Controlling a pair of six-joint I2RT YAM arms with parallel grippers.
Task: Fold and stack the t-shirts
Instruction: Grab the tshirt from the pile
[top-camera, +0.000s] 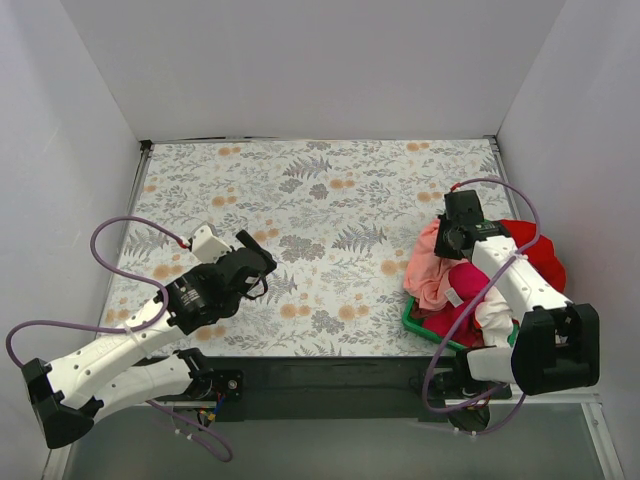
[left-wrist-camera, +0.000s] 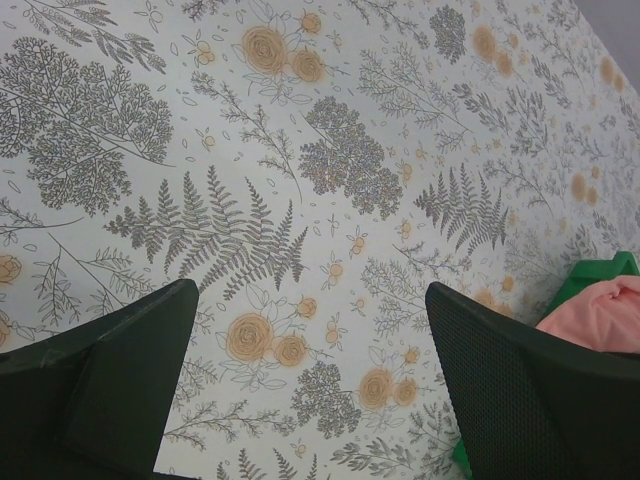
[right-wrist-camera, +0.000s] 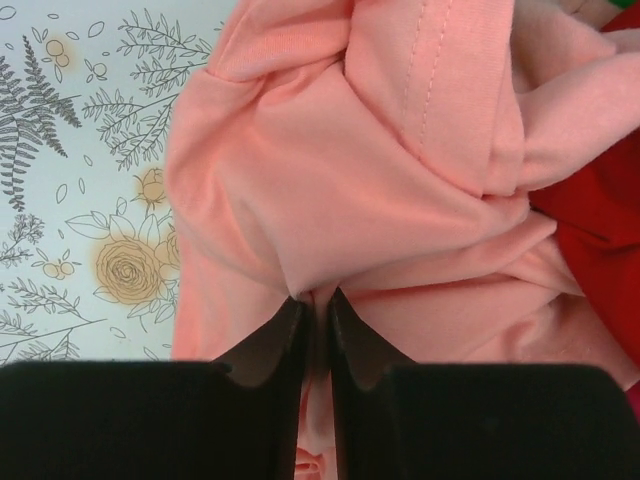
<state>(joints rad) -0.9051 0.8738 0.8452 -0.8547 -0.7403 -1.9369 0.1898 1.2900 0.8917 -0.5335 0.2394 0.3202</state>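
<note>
Nearest, at the near edge of the table (top-camera: 330, 200), stand the bases of both arms. Its flowered surface lies bare across the left and middle, and the whole load sits at the near right corner. That load is a heap of t-shirts (top-camera: 480, 280) piled in and over a green basket (top-camera: 415, 322). It has a red t-shirt (top-camera: 545, 255) on the far right side, a magenta t-shirt (top-camera: 468, 285) in the middle, and the salmon-pink t-shirt (right-wrist-camera: 330, 180) spilling off the left rim onto the table. Whether a white one lies among them I cannot tell, as the right arm crosses the heap. The right tool (right-wrist-camera: 315, 300) has its fingers pressed together on a bunched fold of the salmon-pink t-shirt, near a stitched hem. The left tool (left-wrist-camera: 310, 330) hovers over bare table at the near left, jaws wide apart, holding nothing.

I judge the cloth light, limp and clinging: it will sag from a single pinch and hold no shape. A better hold would be a hem or shoulder seam, one corner per tool, so it spreads flat. In the way are the basket rim and the red and magenta cloth tangled beneath, which may ride out with it
</note>
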